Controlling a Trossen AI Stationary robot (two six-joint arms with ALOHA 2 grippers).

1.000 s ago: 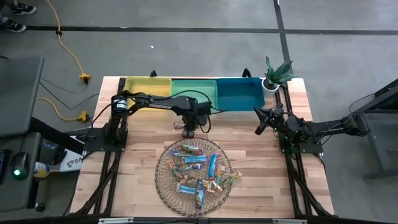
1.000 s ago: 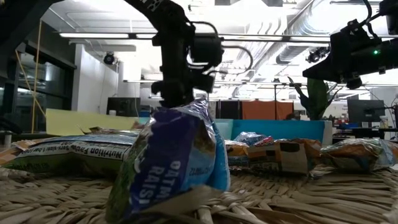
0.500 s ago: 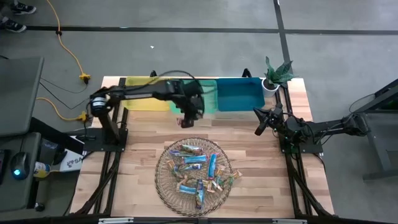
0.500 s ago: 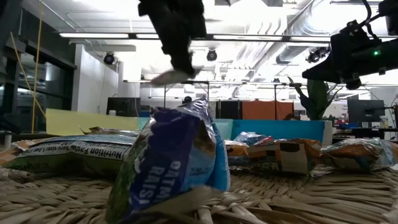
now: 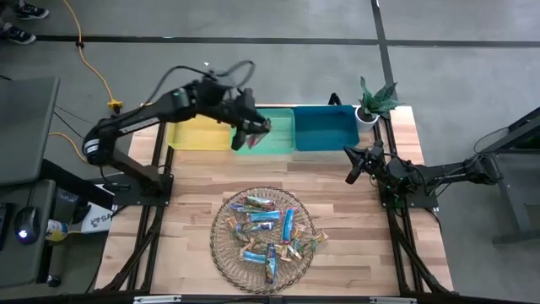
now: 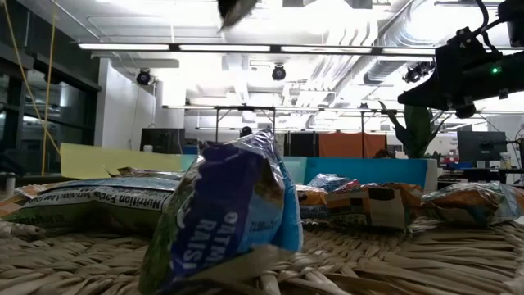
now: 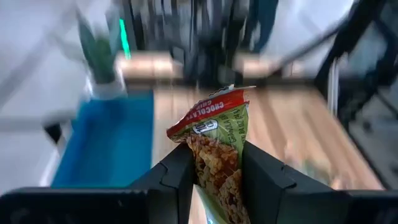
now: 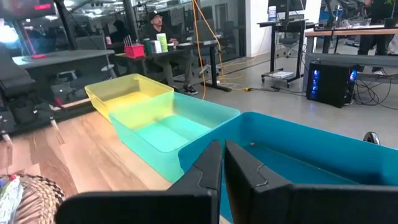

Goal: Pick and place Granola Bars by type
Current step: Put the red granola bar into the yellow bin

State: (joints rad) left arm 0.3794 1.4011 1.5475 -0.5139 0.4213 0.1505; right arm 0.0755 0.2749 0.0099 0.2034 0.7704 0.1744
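Observation:
My left gripper (image 5: 253, 128) hangs in the air over the wood between the plate and the green bin (image 5: 274, 135), shut on a granola bar (image 7: 214, 146) with a red and green wrapper. In the low view only the bar's tip (image 6: 237, 8) shows, at the picture's top. Several more granola bars (image 5: 263, 226) in blue, green and orange wrappers lie piled on the round wicker plate (image 5: 221, 253); a blue one (image 6: 229, 213) stands up close to the low camera. My right gripper (image 5: 352, 171) waits shut near the table's right edge, in front of the teal bin (image 5: 325, 128). My left gripper pinches the red and green bar between its two fingers (image 7: 177, 177), on the bar's two long narrow edges at its middle (image 7: 217, 168). The bar's red-banded end (image 7: 211, 109) sticks out forward past the fingertips. The bar is lifted clear of the table and the bins.
Yellow bin (image 5: 198, 133), green bin and teal bin stand in a row along the table's far edge. A small potted plant (image 5: 374, 101) sits at the far right corner. Bare wood (image 5: 190, 186) lies between the bins and the plate. A person (image 8: 155, 31) sits at a desk beyond the table.
My left gripper has risen from the table just beyond the plate's far rim, carrying the red and green bar up with it. In the low view it has climbed out of the picture's top.

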